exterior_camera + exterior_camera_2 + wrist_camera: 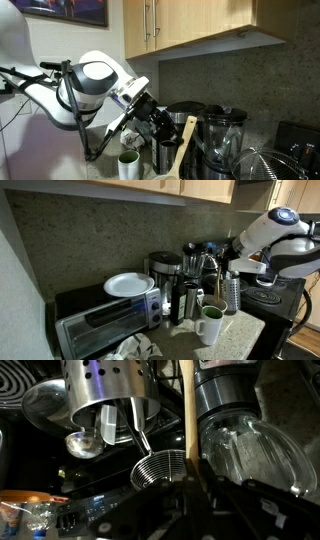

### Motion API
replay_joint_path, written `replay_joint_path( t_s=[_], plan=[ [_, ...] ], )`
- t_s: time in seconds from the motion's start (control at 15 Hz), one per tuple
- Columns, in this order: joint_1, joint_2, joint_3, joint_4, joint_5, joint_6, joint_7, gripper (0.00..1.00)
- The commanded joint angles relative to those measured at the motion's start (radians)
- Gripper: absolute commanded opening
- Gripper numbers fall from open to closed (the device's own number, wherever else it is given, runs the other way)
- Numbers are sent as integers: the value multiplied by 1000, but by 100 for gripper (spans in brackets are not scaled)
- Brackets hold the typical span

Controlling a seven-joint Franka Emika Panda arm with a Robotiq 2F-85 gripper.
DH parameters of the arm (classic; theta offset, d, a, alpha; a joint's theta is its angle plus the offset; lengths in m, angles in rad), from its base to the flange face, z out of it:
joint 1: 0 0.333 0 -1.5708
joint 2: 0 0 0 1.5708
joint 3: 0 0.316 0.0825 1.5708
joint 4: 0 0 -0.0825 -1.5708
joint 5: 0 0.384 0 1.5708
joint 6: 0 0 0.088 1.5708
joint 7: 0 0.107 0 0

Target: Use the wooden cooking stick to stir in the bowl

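The wooden cooking stick (184, 142) leans with its handle up, between a steel utensil holder (165, 155) and the blender (225, 140). In the wrist view its slim handle (187, 410) runs straight into my gripper (190, 485), whose fingers sit tight against it. In the exterior views the gripper (160, 125) (216, 258) hovers over the counter's utensil corner. A pale round rim that looks like the bowl (214, 305) shows just behind the white cup with green inside (210, 325); the rest of it is hidden.
The perforated steel holder (110, 400) carries a wire skimmer (160, 468) and a ladle (85, 445). The blender jar (250, 450) stands right beside the stick. A toaster oven (100, 320) with a white plate (128, 284) and a coffee maker (165, 280) crowd the counter under the cabinets.
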Motion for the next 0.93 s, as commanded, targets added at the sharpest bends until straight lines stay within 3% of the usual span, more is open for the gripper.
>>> replay_joint_path(
  t_s=[0.0,0.67,0.87],
  plan=[
    [-74,9,72,-1,-75,35,92,7],
    [-167,10,138,-13,-181,25,165,7],
    [-159,14,141,-13,-140,40,256,7]
  ],
)
